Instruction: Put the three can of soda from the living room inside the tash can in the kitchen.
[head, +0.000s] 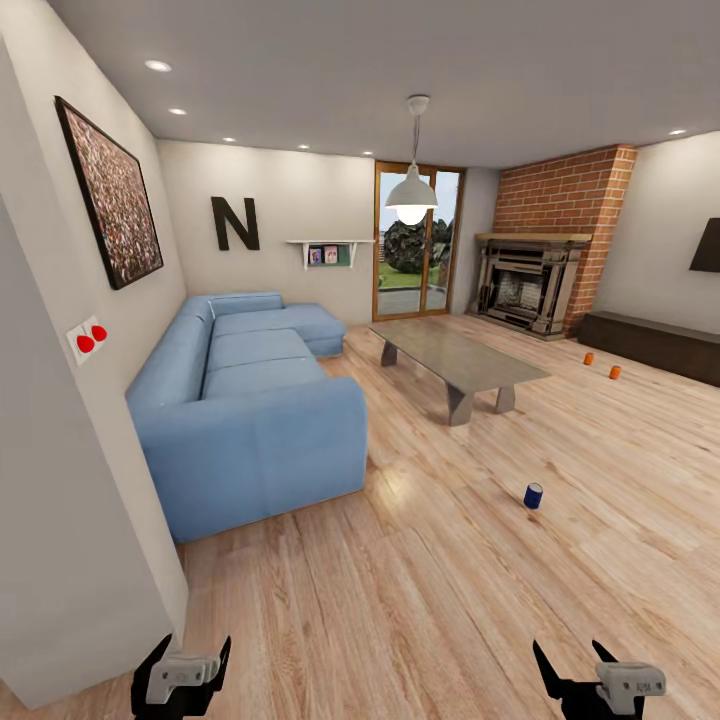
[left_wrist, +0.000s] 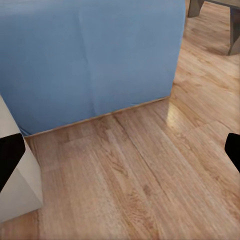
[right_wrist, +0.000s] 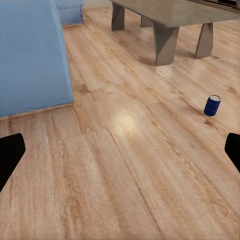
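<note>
Light wood floor (head: 420, 600) is seen beyond both grippers, left (head: 180, 672) and right (head: 600, 680), each held low, spread apart and empty, likely for travel; the blue can (head: 533, 496) stands ahead; two orange cans (head: 589, 358) (head: 615, 372) stand near the fireplace (head: 530, 285).

The head camera looked down the room from the doorway, while both wrist cameras faced the floor (head: 440, 590) low, sharing the sofa (left_wrist: 90, 60) corner.

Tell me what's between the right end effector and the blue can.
Just bare wood floor from right end effector to blue can, per head and right wrist views.
</note>
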